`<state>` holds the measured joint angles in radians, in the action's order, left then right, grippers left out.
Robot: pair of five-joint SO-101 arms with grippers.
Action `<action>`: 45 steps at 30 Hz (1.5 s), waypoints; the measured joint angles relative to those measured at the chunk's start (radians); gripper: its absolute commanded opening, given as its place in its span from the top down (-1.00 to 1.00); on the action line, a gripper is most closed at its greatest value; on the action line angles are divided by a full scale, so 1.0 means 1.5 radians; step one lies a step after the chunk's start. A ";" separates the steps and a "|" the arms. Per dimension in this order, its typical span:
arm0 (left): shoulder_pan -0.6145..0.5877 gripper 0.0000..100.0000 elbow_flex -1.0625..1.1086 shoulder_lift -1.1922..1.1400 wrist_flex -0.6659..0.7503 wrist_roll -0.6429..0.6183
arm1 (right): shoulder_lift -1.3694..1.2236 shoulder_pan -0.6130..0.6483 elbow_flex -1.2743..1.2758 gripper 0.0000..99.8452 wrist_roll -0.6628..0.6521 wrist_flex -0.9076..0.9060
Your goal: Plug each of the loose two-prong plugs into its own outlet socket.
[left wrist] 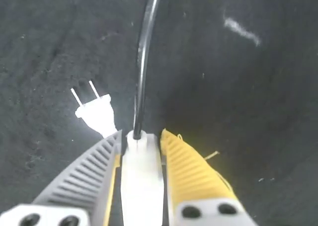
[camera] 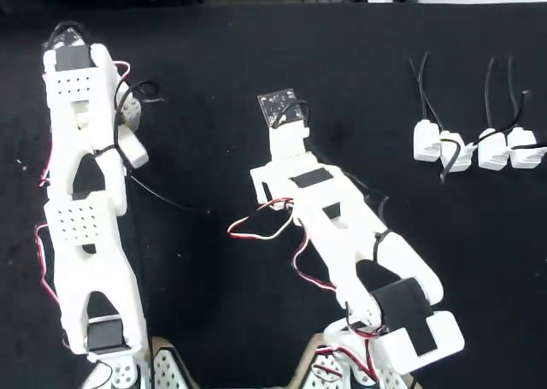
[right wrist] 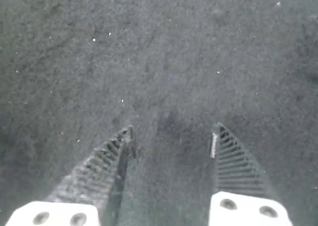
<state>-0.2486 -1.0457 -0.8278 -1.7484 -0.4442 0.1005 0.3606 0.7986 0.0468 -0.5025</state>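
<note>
My left pincer (left wrist: 141, 136) is pressed together on a white outlet socket, one ribbed finger on each side of its body. The socket's black cord (left wrist: 143, 62) comes out between my fingertips and runs away over the black table (left wrist: 258, 112). Which way the held socket's face points I cannot tell. Just beside my grey finger (left wrist: 87, 169) lies a plug (left wrist: 97, 114), loose on the cloth, its two prongs pointing away from me.

My right pincer (right wrist: 171, 134) is spread, the two fingers well apart with bare cloth between them, gripping nothing.

From above, my left arm (camera: 85, 218) stretches along the left side of the table, with black cord looping beside its wrist. My right arm (camera: 342, 226) reaches from the near edge toward the middle. The other sockets (camera: 474, 147), four white blocks with black cords in a row, sit toward the far right, well apart from both arms.
</note>
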 measured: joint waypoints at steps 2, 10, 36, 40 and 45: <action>0.000 0.94 0.011 0.000 -0.003 0.024 | 0.000 0.000 0.000 0.54 0.000 0.000; 0.000 0.94 0.289 0.228 -0.003 0.066 | 0.000 0.000 0.000 0.54 0.000 0.000; 0.138 0.93 1.217 0.823 0.407 0.197 | 0.000 -0.035 0.000 0.54 0.000 0.000; 0.179 0.83 1.319 0.882 0.517 0.153 | 0.000 -0.050 0.000 0.54 0.000 0.000; 0.197 0.64 1.410 0.937 0.613 0.123 | 0.000 -0.052 0.000 0.54 0.000 0.000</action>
<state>0.0476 1.0687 0.5777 -0.8293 -0.2601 0.1005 0.2823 0.7986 0.0468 -0.5025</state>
